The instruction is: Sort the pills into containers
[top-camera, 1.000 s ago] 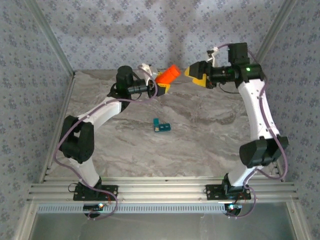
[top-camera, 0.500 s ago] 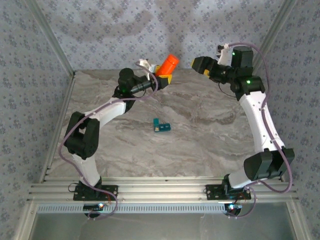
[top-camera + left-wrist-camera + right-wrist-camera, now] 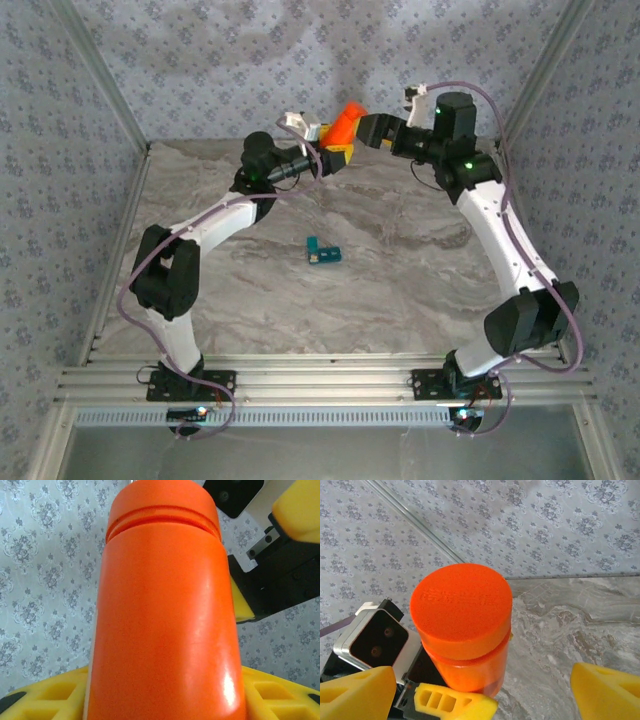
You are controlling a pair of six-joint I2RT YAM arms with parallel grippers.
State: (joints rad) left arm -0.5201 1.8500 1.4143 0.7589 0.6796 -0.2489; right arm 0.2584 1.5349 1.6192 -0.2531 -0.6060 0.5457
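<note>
Grasping orange bottle [image 3: 345,122], left gripper [image 3: 335,151]; right gripper [image 3: 373,130] spread wide; cap [image 3: 461,602] embossing unreadable.

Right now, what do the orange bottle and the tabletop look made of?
The orange bottle looks like smooth, glossy plastic: soft highlight, moulded groove near its top. The tabletop looks like matte grey-veined marble, possibly printed laminate.

left gripper [image 3: 336,150] holding orange bottle [image 3: 343,127] tilted above far edge of desk [image 3: 420,300], right gripper [image 3: 368,131] just beside its cap [image 3: 352,108]; teal pill box [image 3: 322,252] lying near desk's middle
</note>
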